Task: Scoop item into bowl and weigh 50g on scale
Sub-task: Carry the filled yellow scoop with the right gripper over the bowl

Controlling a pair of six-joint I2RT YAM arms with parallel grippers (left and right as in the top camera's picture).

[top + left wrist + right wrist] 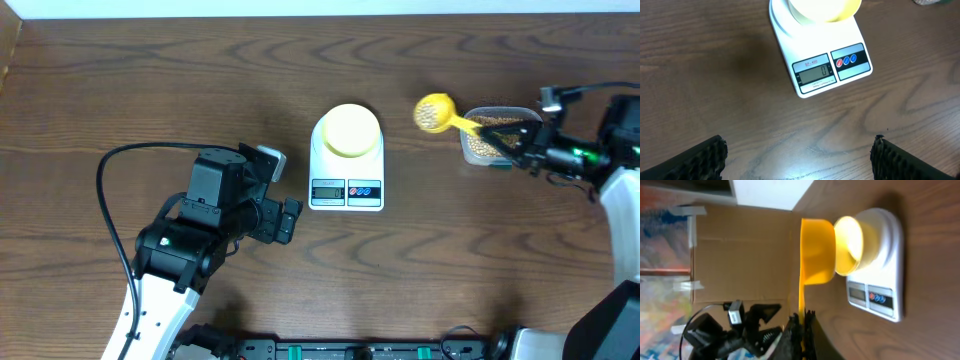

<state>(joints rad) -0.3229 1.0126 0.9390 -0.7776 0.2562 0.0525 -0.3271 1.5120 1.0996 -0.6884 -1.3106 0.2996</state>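
1. While the right gripper [515, 141] is clamping its fingers together on the handle of a yellow scoop [436, 113], the scoop's round head is hanging between the bowl [350, 131] and a clear plastic container [469, 152]. Seen from overhead, the head is touching neither of them.
2. Tan beans [486, 143] are lying in a loose heap inside the container, just beside the right gripper. More of them are filling the scoop's head.
3. The pale-yellow bowl is sitting on the rear part of the white scale [345, 190], which is resting near the middle of the wooden table [120, 80].
4. The scale's grey display [813, 75] is showing a single 0 in the left wrist view. The coloured buttons [846, 60] are sitting just to its right along the front edge.
5. The left gripper [799, 147] is hovering over bare wood with its ribbed fingers [705, 160] spread wide apart, gripping nothing. It is pointing toward the scale's front edge and staying clear of it.
6. From the right wrist camera, the scoop is appearing side-on and close to the bowl, so its load is hidden in that view. Its thin handle is running back into the closed dark fingers [795, 332].
7. How high the scoop is hanging above the table I cannot tell.
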